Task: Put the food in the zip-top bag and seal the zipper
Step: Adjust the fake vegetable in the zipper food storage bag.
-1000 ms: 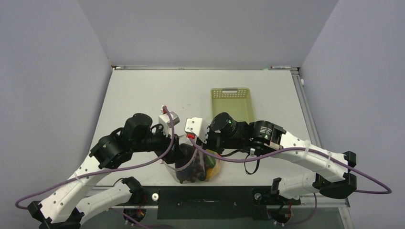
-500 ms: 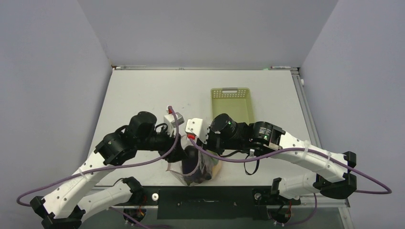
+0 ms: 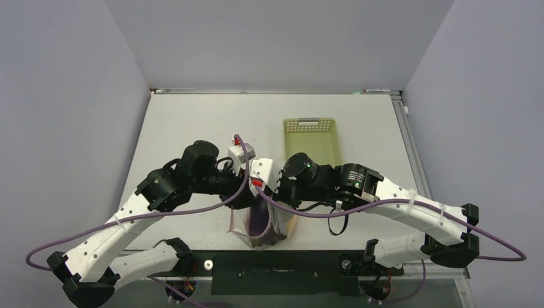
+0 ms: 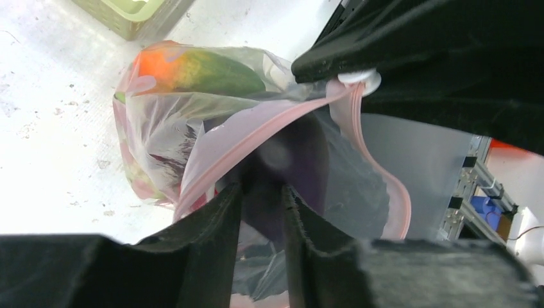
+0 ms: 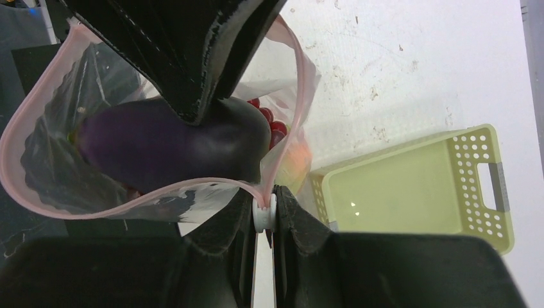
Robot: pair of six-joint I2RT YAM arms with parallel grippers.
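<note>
While in bag (image 4: 160, 131), eggplant (image 5: 160, 144) at gripper (image 4: 262, 191)

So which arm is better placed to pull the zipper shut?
Right. The right gripper pinches the white slider at one end of the zipper; the left gripper is at the bag mouth, by the eggplant.

We see a green basket (image 3: 310, 140) on the white table (image 3: 192, 122). The bag (image 3: 277, 226) sits near the basket's front left corner, on the side nearer the arms' bases. A purple eggplant (image 3: 260, 218) is inside it. The left arm (image 3: 128, 215) and the right arm (image 3: 391, 192) meet by that same corner.
</note>
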